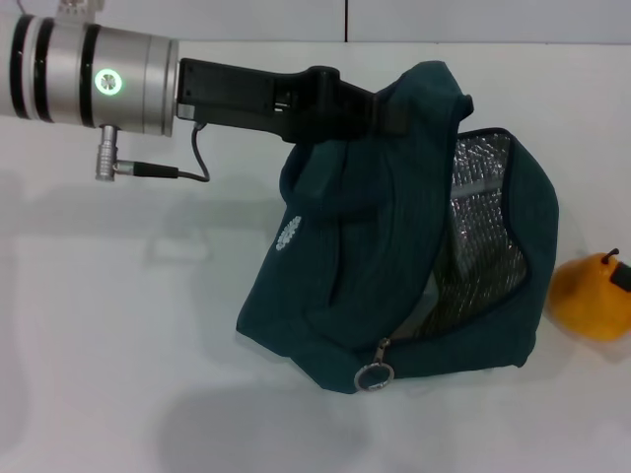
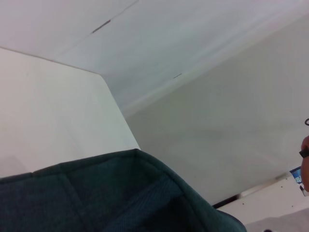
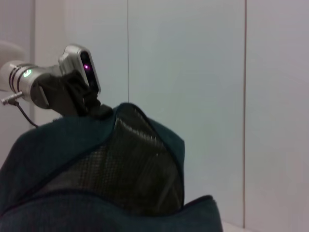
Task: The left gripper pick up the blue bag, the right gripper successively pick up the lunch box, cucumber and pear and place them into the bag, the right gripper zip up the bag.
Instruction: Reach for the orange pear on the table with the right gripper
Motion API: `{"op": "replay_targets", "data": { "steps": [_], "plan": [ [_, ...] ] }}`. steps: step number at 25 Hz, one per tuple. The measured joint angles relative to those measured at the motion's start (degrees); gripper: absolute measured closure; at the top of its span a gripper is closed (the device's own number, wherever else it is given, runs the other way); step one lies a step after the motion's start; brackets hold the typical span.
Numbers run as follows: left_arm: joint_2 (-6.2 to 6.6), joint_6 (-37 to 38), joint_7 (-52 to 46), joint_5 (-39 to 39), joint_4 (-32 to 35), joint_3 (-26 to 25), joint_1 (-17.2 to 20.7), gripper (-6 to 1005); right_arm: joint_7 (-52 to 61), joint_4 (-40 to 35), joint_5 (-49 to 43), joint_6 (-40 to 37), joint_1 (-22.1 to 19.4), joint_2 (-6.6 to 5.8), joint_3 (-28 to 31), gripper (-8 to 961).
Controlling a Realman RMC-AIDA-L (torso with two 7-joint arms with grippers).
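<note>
My left gripper (image 1: 389, 113) holds the blue bag (image 1: 345, 276) up by its bunched top edge, so the bag hangs over the white table. In the right wrist view the left gripper (image 3: 89, 104) is clamped at the bag's (image 3: 72, 193) top. The bag's mouth gapes toward the right and shows its silver lining (image 1: 483, 246). The bag's fabric (image 2: 120, 193) fills the lower part of the left wrist view. The pear (image 1: 587, 296) is at the right edge, beside the bag. A small dark piece touches the pear there; it may be my right gripper. Lunch box and cucumber are out of view.
The zip's ring pull (image 1: 376, 374) hangs at the bag's lower front corner. The white table (image 1: 118, 345) extends to the left of and in front of the bag, with a white wall (image 1: 345, 20) behind.
</note>
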Motion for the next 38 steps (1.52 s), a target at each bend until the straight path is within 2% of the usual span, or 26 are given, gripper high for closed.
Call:
{"op": "replay_targets", "data": {
  "steps": [19, 24, 31, 38],
  "plan": [
    [0.11, 0.01, 0.21, -0.03, -0.71, 0.00, 0.23, 932, -1.33, 3.99, -0.13, 3.09, 2.14, 0.25, -1.56, 329],
    [0.07, 0.07, 0.23, -0.03, -0.78, 0.00, 0.25, 932, -1.38, 4.19, -0.13, 4.94, 2.62, 0.65, -2.86, 488],
    [0.02, 0.10, 0.25, -0.03, -0.79, 0.00, 0.25, 932, -1.33, 4.18, -0.12, 5.49, 2.67, 0.67, -2.98, 605],
    [0.01, 0.10, 0.26, -0.03, -0.79, 0.00, 0.22, 932, -1.31, 4.13, 0.30, 5.49, 2.67, 0.67, -2.70, 604]
  ]
}}
